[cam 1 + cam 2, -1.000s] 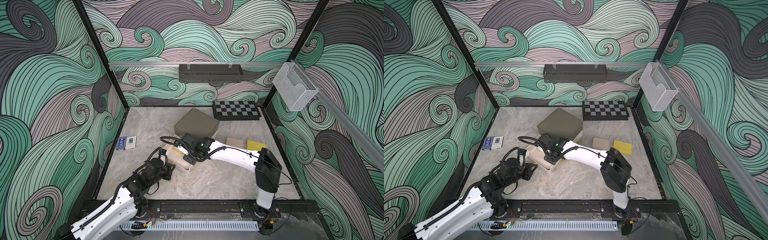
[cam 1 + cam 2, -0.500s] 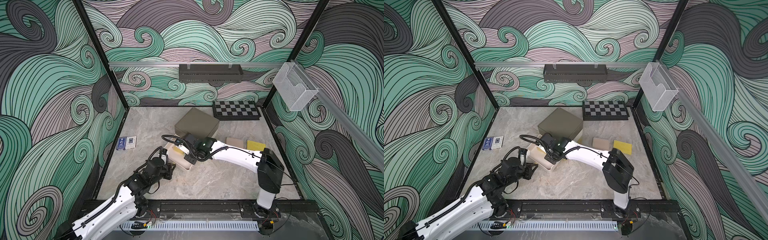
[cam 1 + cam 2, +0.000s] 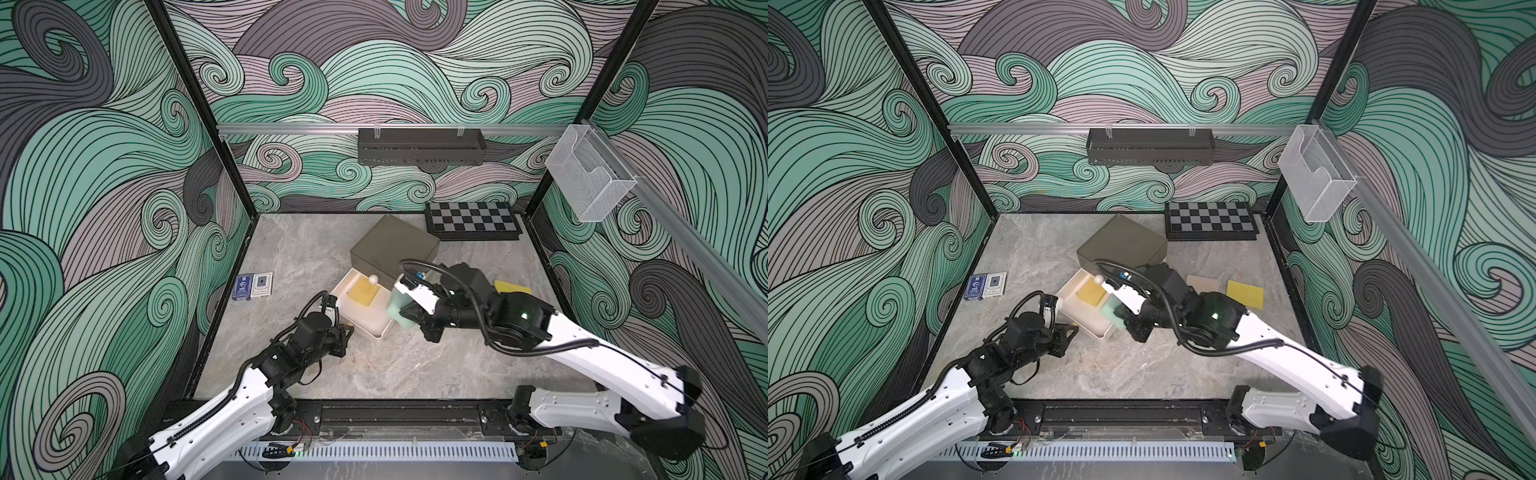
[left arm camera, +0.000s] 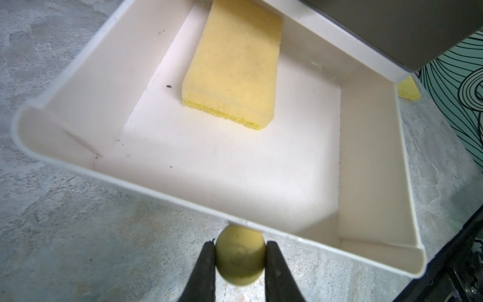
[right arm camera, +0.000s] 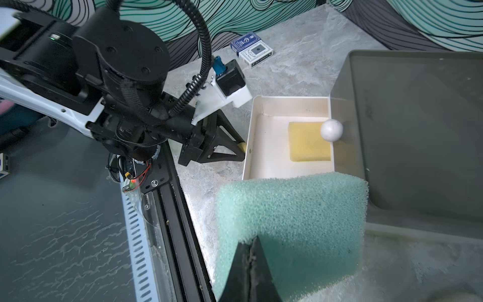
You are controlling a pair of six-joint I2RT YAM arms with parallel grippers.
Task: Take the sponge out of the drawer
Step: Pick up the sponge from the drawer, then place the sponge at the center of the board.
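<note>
1 second ago our right gripper (image 5: 251, 245) was reaching down into the drawer (image 3: 365, 328). Now its jaws are pinched on the green sponge (image 5: 290, 219), which is lifted off the drawer floor and hangs at the wall nearer the table's right edge. Our left gripper (image 4: 239, 251) stays clamped on the yellow knob (image 4: 239, 264). 1 yellow sponge (image 4: 232, 68) remains inside.
</note>
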